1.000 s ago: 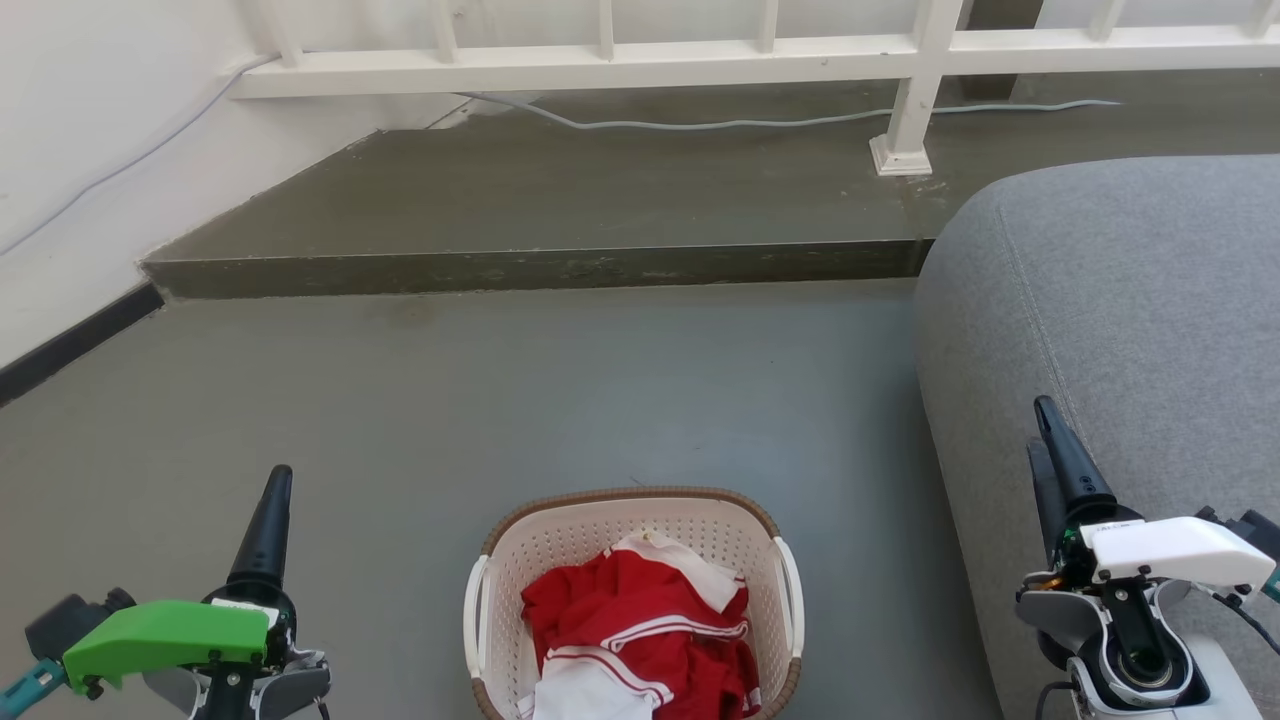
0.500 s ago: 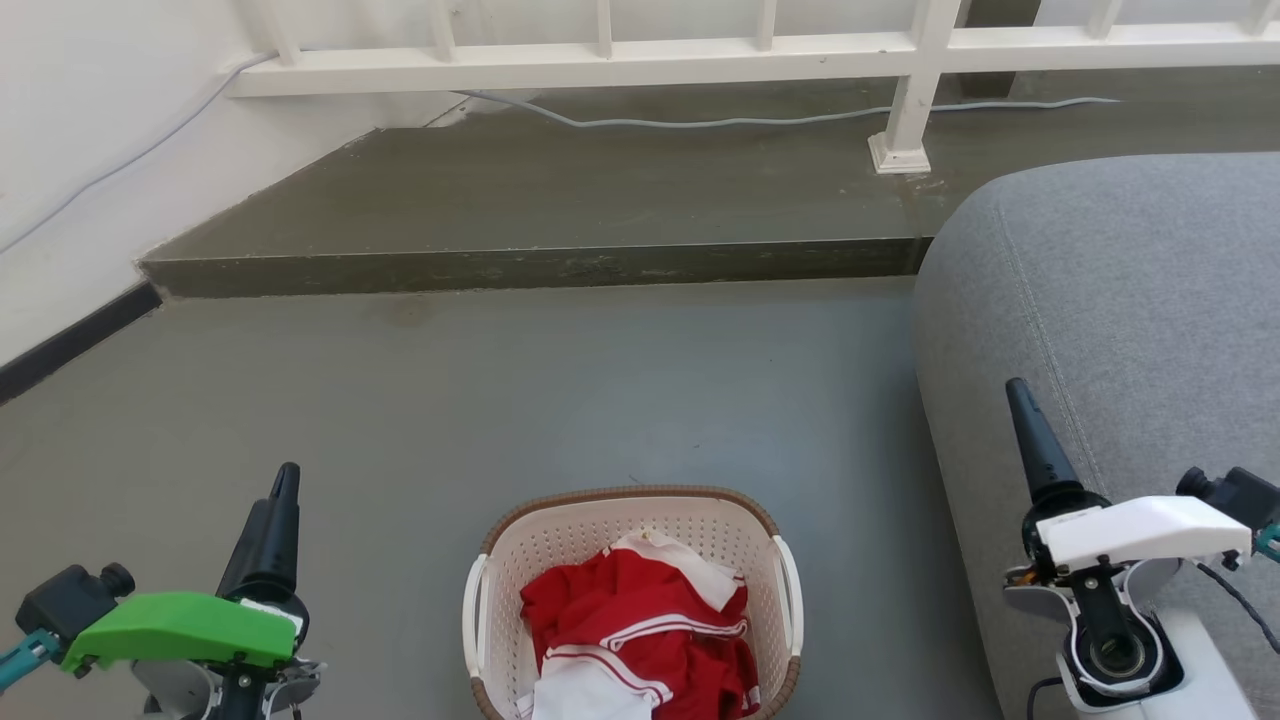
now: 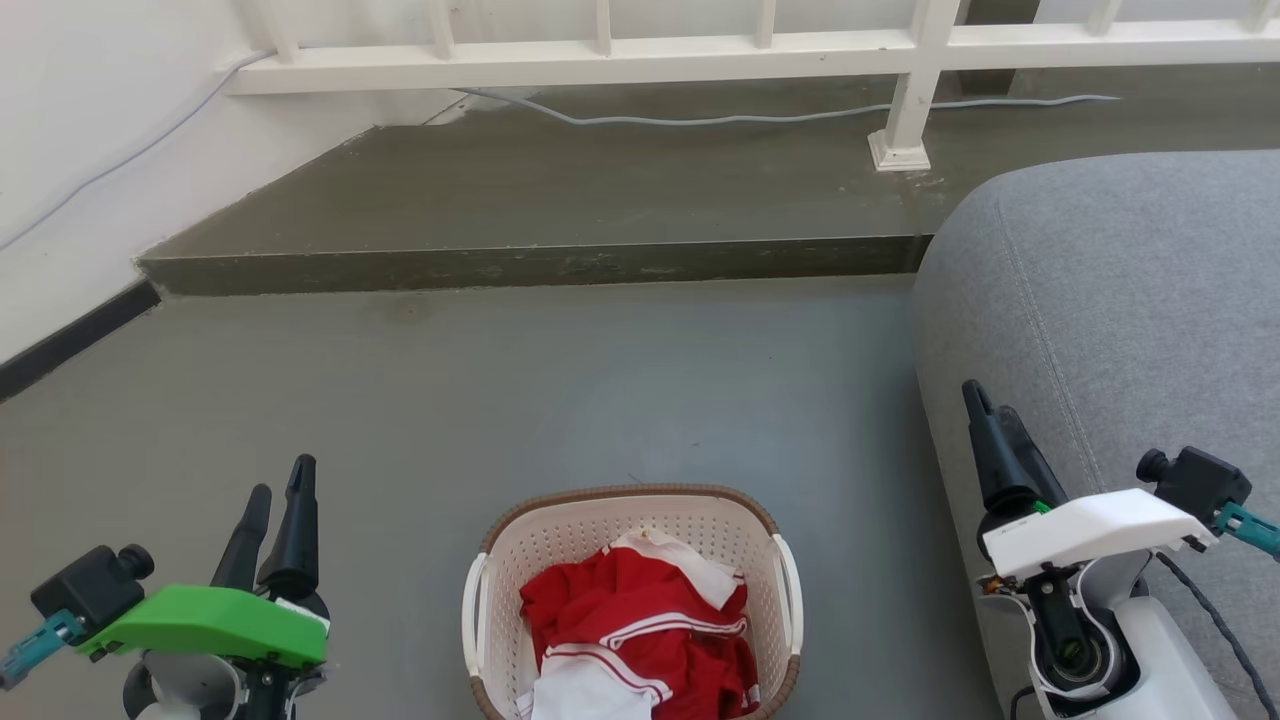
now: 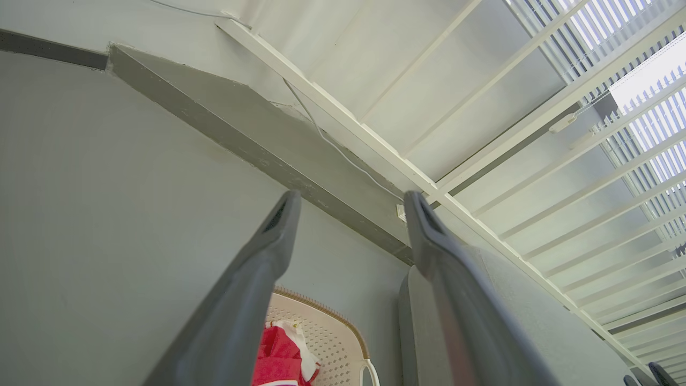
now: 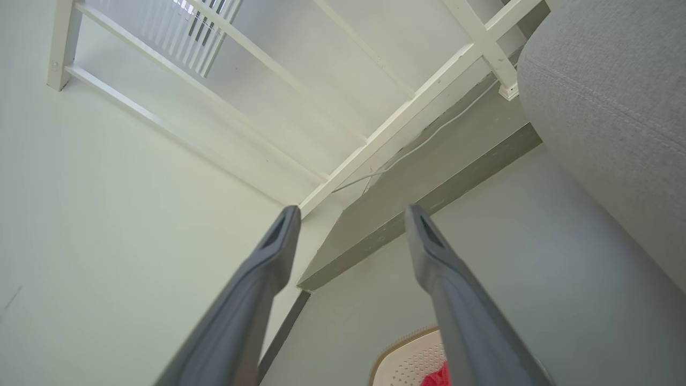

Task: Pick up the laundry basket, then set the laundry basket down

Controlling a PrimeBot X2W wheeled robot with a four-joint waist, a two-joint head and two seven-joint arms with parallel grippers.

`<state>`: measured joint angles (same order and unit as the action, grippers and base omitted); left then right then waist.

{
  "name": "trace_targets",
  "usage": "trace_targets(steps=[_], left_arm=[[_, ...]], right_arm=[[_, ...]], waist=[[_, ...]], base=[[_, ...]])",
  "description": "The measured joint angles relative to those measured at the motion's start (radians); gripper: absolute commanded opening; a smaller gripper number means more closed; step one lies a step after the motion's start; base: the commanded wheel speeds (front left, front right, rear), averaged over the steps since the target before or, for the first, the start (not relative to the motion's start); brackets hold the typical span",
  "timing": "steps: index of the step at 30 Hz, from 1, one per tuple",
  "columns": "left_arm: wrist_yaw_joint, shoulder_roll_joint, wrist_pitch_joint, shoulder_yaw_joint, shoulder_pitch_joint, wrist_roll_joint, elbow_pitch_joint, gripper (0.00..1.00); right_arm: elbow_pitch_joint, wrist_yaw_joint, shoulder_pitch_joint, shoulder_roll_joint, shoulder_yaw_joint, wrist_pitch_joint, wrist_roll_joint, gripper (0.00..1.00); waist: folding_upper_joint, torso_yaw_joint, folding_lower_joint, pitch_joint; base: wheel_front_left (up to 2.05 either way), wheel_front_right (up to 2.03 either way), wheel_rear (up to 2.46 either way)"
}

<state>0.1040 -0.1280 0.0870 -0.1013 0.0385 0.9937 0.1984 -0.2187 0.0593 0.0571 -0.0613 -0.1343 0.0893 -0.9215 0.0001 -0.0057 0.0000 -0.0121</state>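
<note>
Two wide-spread empty tools, left tool (image 3: pixel 280 478) and right tool (image 3: pixel 988 405), beside laundry basket (image 3: pixel 600 525) of red-and-white clothes (image 3: pixel 640 630).

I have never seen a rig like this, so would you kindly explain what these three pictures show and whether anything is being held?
This is a wheeled robot with two arms, each ending in a two-fingered gripper. One picture comes from a camera on its head, looking down: the left gripper with the green cover is at lower left, the right gripper with the white cover at lower right. The other two pictures come from cameras on each wrist, looking along that gripper's dark fingers. On the grey floor stands the laundry basket, with red and white clothes inside; a grey sofa is to its right. Both grippers are open and hold nothing.
</note>
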Motion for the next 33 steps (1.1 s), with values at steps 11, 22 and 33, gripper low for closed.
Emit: trace_targets(steps=[11, 22, 33], left_arm=[[0.0, 0.003, 0.039, -0.015, 0.0, -0.145, -0.019, 1.0], [0.001, 0.004, 0.075, -0.026, 0.0, -0.284, -0.04, 1.0], [0.003, 0.007, 0.115, -0.03, 0.0, -0.42, -0.051, 1.0]], right_arm=[[0.018, -0.019, 0.003, 0.002, -0.043, 0.04, 0.153, 1.0], [0.023, -0.041, 0.016, 0.002, -0.083, 0.071, 0.311, 1.0], [0.03, -0.061, 0.017, 0.002, -0.119, 0.113, 0.455, 1.0]], waist=[[0.0, 0.0, 0.0, -0.005], [0.0, -0.002, 0.0, -0.007], [0.0, -0.004, 0.0, -0.005]], base=[[0.0, 0.0, 0.0], [0.0, 0.0, 0.0], [0.0, 0.0, 0.0]])
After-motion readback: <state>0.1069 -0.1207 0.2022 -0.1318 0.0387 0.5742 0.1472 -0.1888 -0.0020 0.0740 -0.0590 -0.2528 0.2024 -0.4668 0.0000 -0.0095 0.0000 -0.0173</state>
